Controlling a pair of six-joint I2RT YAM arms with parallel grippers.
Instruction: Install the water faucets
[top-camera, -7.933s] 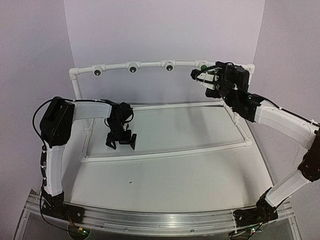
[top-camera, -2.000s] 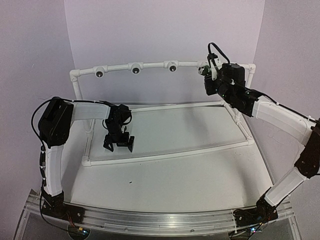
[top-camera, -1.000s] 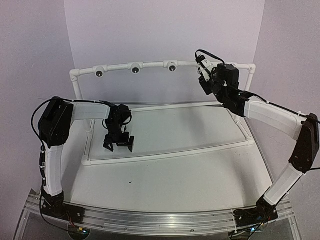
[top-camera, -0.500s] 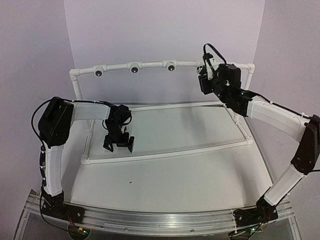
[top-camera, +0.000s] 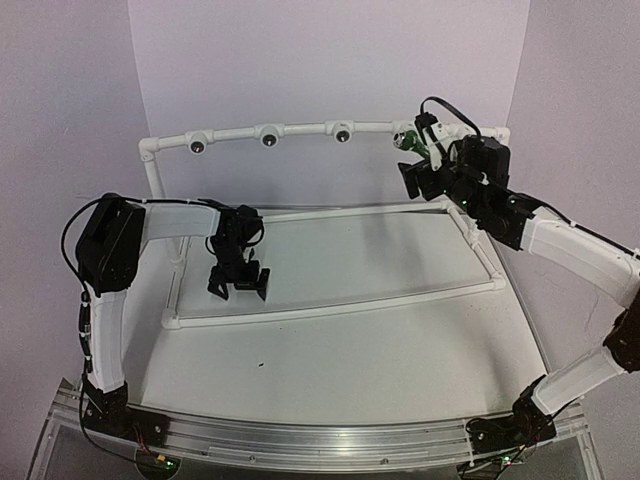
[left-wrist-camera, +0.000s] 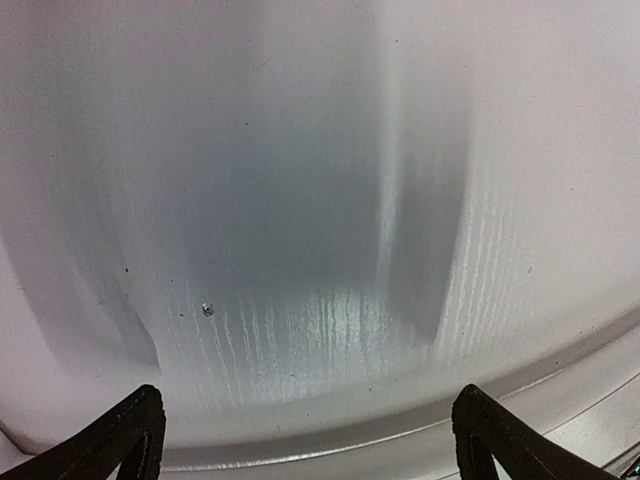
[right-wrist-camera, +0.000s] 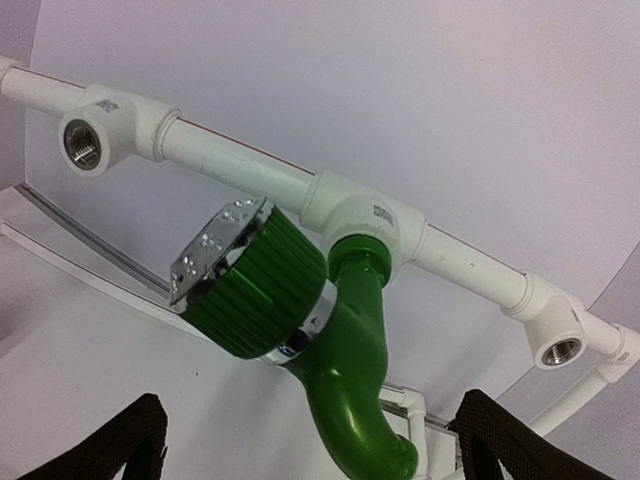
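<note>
Green plastic faucet (right-wrist-camera: 345, 360) sits in second-from-right white pipe tee (right-wrist-camera: 365, 213); right gripper (right-wrist-camera: 308, 442) wide open, empty; installing seems done; next, withdraw without knocking it.

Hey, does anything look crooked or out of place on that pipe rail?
Nothing broken or spilled. The green faucet sits in one tee, but its round head looks turned sideways along the rail. The right gripper is open, clear of it.

The left arm (top-camera: 105, 330) and right arm (top-camera: 580, 250) have white shells, black joints and thin black cables; the left pincer (top-camera: 239, 291) and right pincer (right-wrist-camera: 310, 435) are black.
</note>
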